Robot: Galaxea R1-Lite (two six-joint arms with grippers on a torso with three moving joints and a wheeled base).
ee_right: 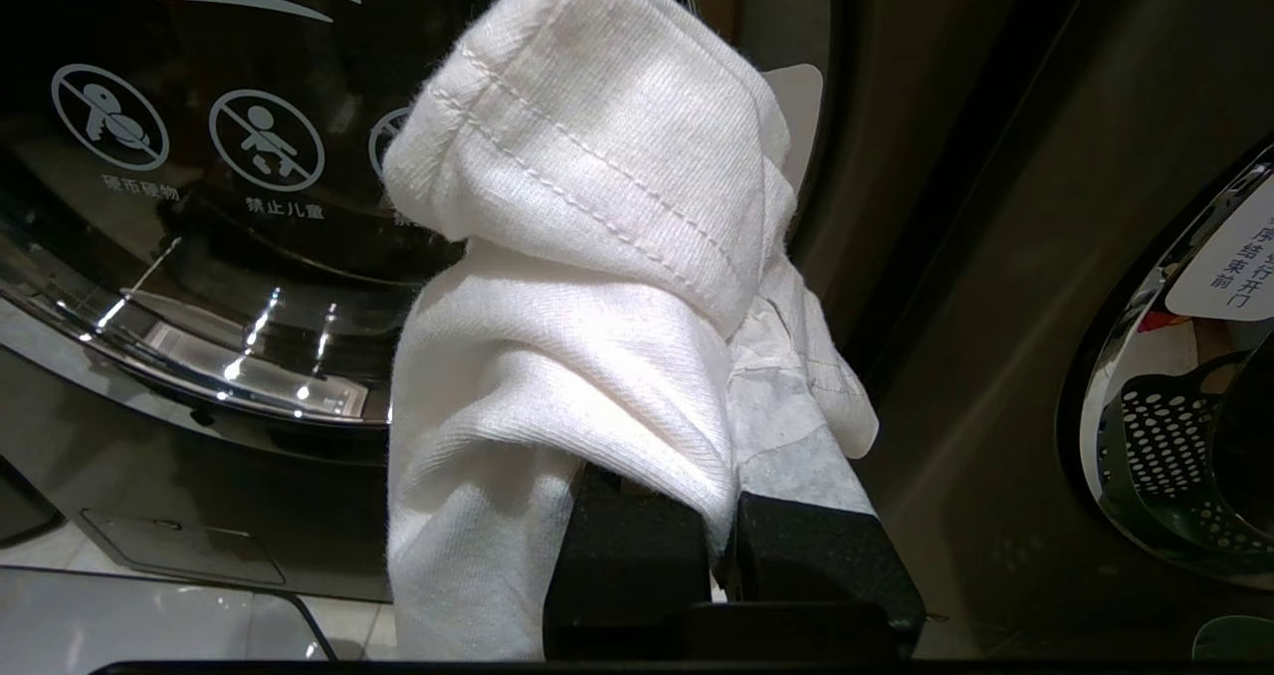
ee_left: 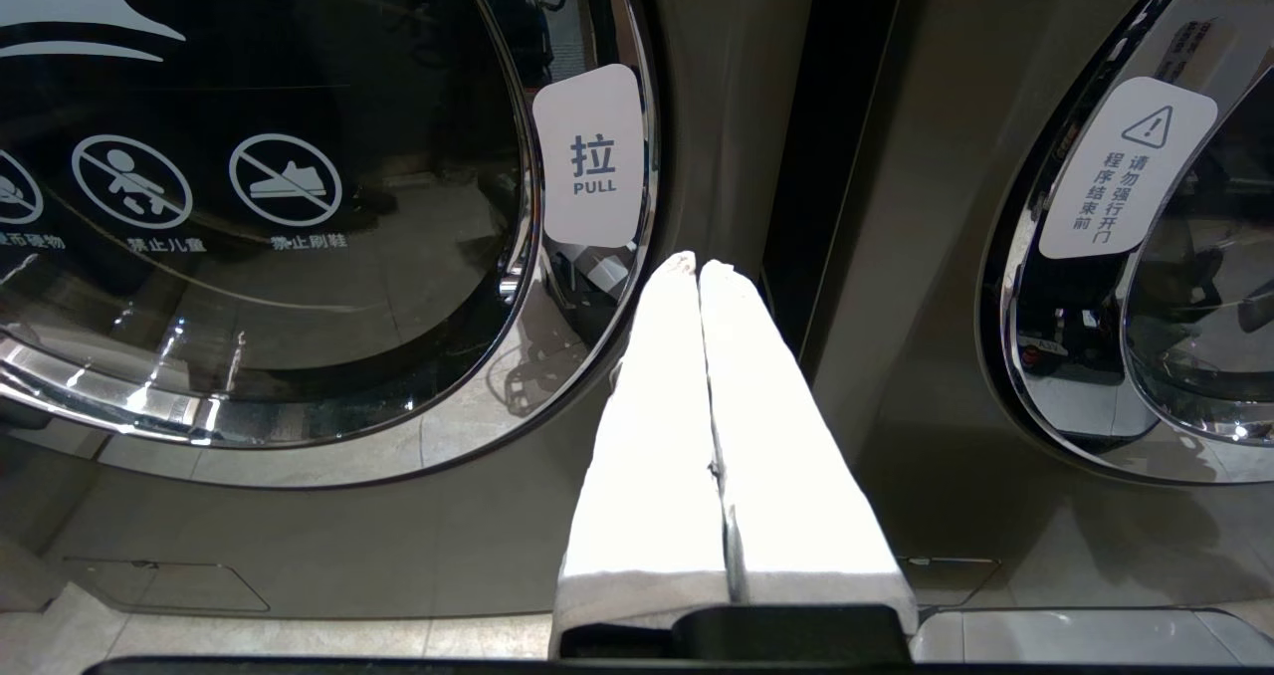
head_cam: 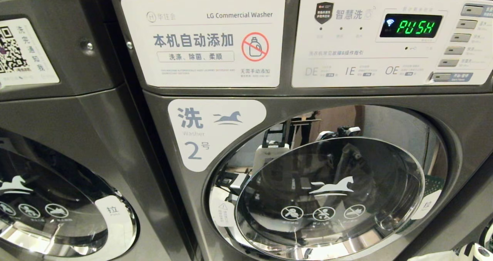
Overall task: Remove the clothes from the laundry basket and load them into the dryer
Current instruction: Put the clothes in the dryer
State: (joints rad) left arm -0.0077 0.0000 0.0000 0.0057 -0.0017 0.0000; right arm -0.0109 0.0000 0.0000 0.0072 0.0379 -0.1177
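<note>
My right gripper (ee_right: 735, 356) is shut on a white knitted garment (ee_right: 587, 257), which drapes over and hides its fingertips. It hangs low in front of the round glass door (ee_right: 199, 157) of a machine. My left gripper (ee_left: 699, 265) is shut and empty, its white-wrapped fingers pressed together beside a door's PULL label (ee_left: 592, 157). The head view shows only a bit of my right arm, at the bottom right corner. It faces a washer (head_cam: 454, 111), a grey front-loader labelled Washer 2, with its door (head_cam: 331, 191) shut. The laundry basket shows only as a perforated reflection (ee_right: 1174, 446) in a chrome door ring.
A second grey machine (head_cam: 57, 199) stands to the left, its door shut too. The control panel (head_cam: 389, 37) above reads PUSH. A third door ring (ee_right: 1145, 376) lies to the right. Pale floor tiles (ee_left: 299, 640) run below the machines.
</note>
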